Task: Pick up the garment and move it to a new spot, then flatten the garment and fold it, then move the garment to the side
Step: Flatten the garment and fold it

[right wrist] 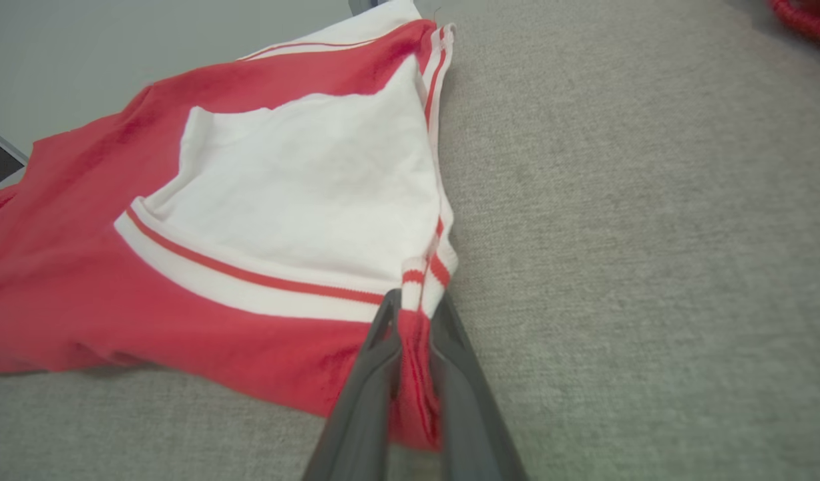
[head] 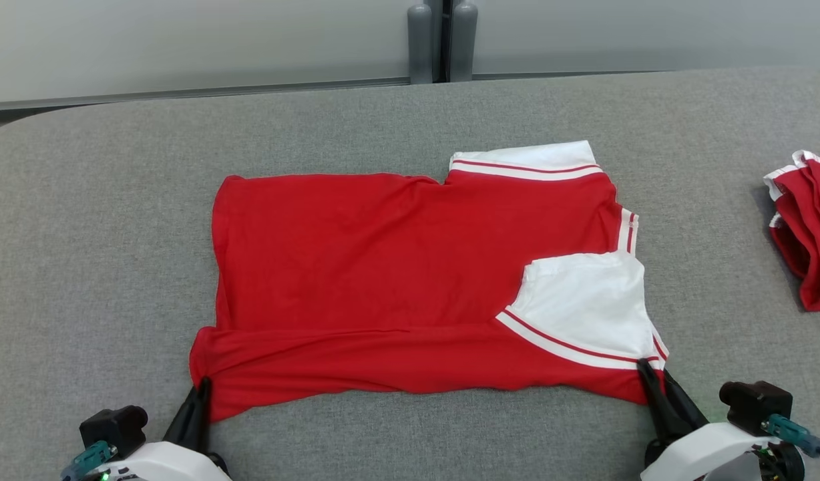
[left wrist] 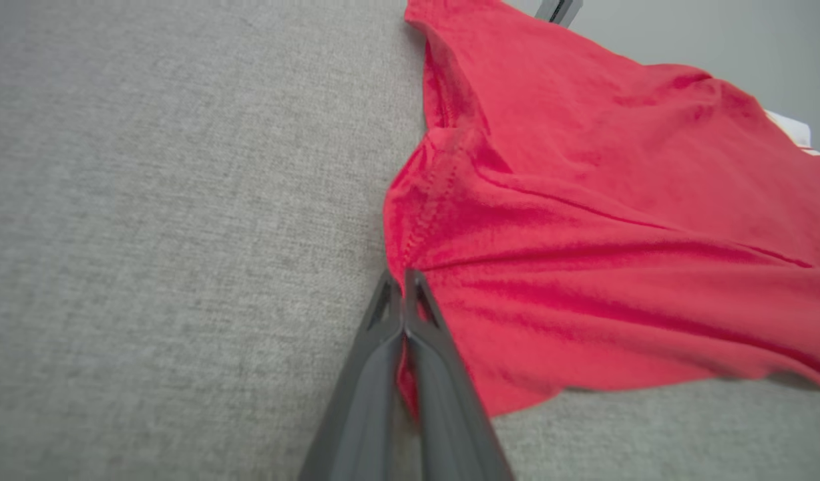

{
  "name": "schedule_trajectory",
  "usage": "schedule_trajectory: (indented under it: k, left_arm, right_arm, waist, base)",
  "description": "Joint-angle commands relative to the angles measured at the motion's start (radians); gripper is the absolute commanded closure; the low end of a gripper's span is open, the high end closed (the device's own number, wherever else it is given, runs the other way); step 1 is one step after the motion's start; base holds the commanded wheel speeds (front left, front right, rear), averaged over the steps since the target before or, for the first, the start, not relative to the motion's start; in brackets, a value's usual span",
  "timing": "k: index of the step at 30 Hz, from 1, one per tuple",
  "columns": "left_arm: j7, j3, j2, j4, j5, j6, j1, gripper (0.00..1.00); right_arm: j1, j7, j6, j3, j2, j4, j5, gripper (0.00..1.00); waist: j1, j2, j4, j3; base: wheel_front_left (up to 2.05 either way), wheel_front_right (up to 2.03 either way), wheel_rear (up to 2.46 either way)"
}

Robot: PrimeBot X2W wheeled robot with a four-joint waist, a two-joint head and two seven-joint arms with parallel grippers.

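Note:
A red garment [head: 396,267] with white, red-striped trim lies spread on the grey table [head: 116,220], its near edge folded up into a long band. My left gripper [head: 201,386] is shut on the garment's near left corner; the left wrist view shows the fingers [left wrist: 443,374] pinching the red hem [left wrist: 417,220]. At the near right corner my right gripper [head: 646,369] is shut on the fabric. In the right wrist view its fingers [right wrist: 370,374] clamp a bunched fold of the garment [right wrist: 263,200] just below the striped trim.
A second red and white garment [head: 807,230] lies folded at the table's right edge. The table's far edge [head: 410,90] meets a pale wall with two grey posts [head: 442,40] behind it. Bare grey cloth surrounds the garment.

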Motion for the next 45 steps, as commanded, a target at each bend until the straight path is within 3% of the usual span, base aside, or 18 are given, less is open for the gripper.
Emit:
schedule_trajectory:
  k: [1, 11, 25, 26, 27, 28, 35, 40, 45]
  left_arm:
    - [0.015, 0.001, 0.003, 0.009, -0.008, 0.005, 0.023, 1.00]
    - [0.134, 0.022, 0.067, -0.159, -0.048, 0.031, 0.166, 1.00]
    - [0.337, 0.025, 0.082, -0.405, -0.117, 0.115, 0.387, 1.00]
    - [0.337, 0.022, 0.077, -0.414, -0.117, 0.115, 0.381, 0.88]
    - [0.324, 0.021, 0.075, -0.422, -0.108, 0.120, 0.369, 0.59]
    - [0.311, 0.022, 0.067, -0.426, -0.107, 0.120, 0.355, 0.00]
    - [0.141, 0.030, 0.025, -0.432, -0.052, 0.134, 0.263, 0.00]
    - [0.024, 0.038, 0.033, -0.456, 0.019, 0.160, 0.196, 0.00]
    - [-0.006, 0.022, 0.047, -0.471, 0.075, 0.176, 0.139, 0.00]
  right_arm:
    - [0.016, -0.009, -0.002, 0.000, -0.015, 0.007, 0.015, 1.00]
    - [0.159, 0.044, -0.002, -0.014, -0.057, -0.099, 0.069, 1.00]
    - [0.319, 0.137, -0.002, -0.068, -0.043, -0.168, 0.075, 1.00]
    - [0.314, 0.136, -0.002, -0.071, -0.042, -0.167, 0.074, 0.81]
    - [0.305, 0.126, -0.002, -0.075, -0.040, -0.171, 0.072, 0.52]
    - [0.294, 0.115, -0.002, -0.079, -0.040, -0.175, 0.065, 0.01]
    - [0.214, 0.013, -0.001, -0.128, -0.025, -0.271, -0.045, 0.00]
    - [0.169, 0.033, -0.001, -0.167, -0.014, -0.402, -0.130, 0.00]
    - [0.163, 0.080, -0.001, -0.204, 0.002, -0.513, -0.186, 0.00]
  waist:
    - [0.0000, -0.0001, 0.002, -0.013]
    - [0.0000, -0.0001, 0.003, -0.110]
    - [0.0000, -0.0001, 0.011, -0.162]
    - [0.0000, -0.0001, 0.012, -0.157]
    - [0.0000, -0.0001, 0.012, -0.154]
    - [0.0000, -0.0001, 0.012, -0.149]
    - [0.0000, -0.0001, -0.005, -0.126]
    - [0.0000, -0.0001, -0.019, -0.123]
    - [0.0000, -0.0001, -0.019, -0.121]
  base:
    - [0.00, 0.00, 0.00]
    - [0.00, 0.00, 0.00]
    - [0.00, 0.00, 0.00]
    - [0.00, 0.00, 0.00]
    - [0.00, 0.00, 0.00]
    - [0.00, 0.00, 0.00]
    - [0.00, 0.00, 0.00]
    - [0.00, 0.00, 0.00]
    - [0.00, 0.00, 0.00]
